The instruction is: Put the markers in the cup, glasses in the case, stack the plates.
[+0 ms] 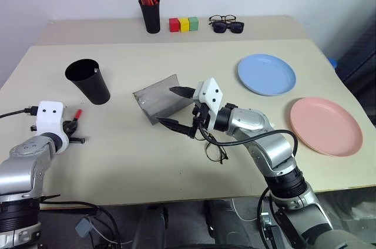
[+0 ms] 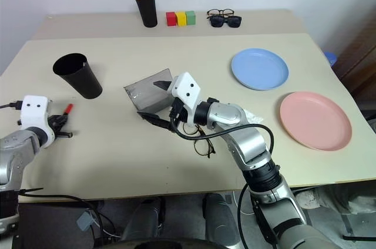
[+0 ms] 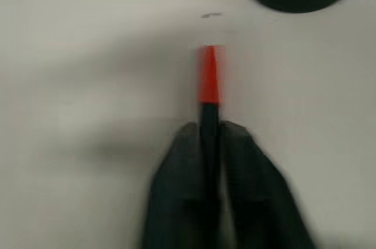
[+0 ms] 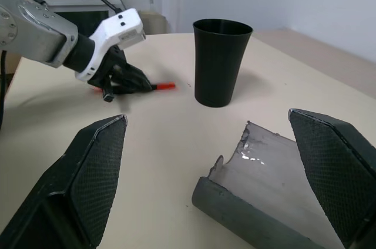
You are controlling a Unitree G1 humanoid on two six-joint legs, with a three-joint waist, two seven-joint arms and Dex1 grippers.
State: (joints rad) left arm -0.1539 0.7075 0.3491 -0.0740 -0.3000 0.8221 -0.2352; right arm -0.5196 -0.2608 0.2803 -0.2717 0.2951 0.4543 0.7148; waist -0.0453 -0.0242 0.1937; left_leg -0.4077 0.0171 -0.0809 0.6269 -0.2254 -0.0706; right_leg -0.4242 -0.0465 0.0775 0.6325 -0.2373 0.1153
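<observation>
On the beige table (image 1: 129, 161), the left end effector (image 1: 73, 125) sits low near the table's left edge with its two black fingers (image 3: 176, 190) pressed together on the dark barrel of the slim red-capped marker (image 3: 209, 81), whose red tip points toward the wide, tapered, glossy black plastic cup (image 1: 88, 81) standing upright just beyond it. A second marker cannot be made out. The right end effector (image 1: 179, 108) hangs over the middle of the table, pointing toward the robot's left, its fingers (image 4: 88, 184) spread wide apart with nothing between them; it hovers at the grey hard-shell rectangular spectacle case (image 1: 157, 101), which lies with its hinged lid raised. The thin dark wire-rimmed glasses with clear lenses (image 1: 215, 152) lie on the table just below the right forearm, outside the case and nearer the robot than it. On the right side of the table, the round shallow light blue plastic plate (image 1: 266, 74) lies farther back and the like-sized salmon pink plate (image 1: 325, 125) lies nearer the front right edge; the two lie side by side, apart and unstacked. Along the back of the table stand a narrower black pot holding orange-red pens (image 1: 150, 13), a row of three small blocks in red, yellow and green (image 1: 183, 24), and a pair of black sunglasses with dark lenses (image 1: 228, 26).
</observation>
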